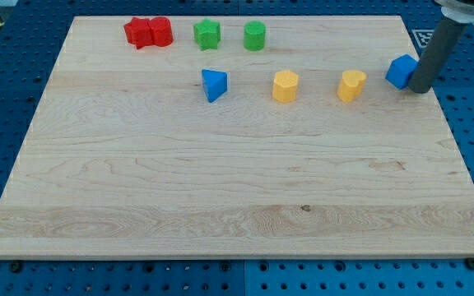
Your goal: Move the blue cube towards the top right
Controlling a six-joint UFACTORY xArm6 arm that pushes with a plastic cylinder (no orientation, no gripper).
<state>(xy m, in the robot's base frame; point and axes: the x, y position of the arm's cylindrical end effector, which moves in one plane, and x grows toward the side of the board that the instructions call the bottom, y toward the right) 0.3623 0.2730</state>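
The blue cube (401,71) sits at the board's right edge, in the upper part of the view. My tip (420,88) is right beside it, on its right and slightly below, touching or nearly touching it. The dark rod rises from there to the view's top right corner.
A wooden board (220,189) lies on a blue perforated table. Two red blocks (148,32) touch at top left. A green star-like block (206,34) and a green cylinder (255,35) stand beside them. A blue triangular block (214,84) and two yellow blocks (285,85) (351,85) form a row.
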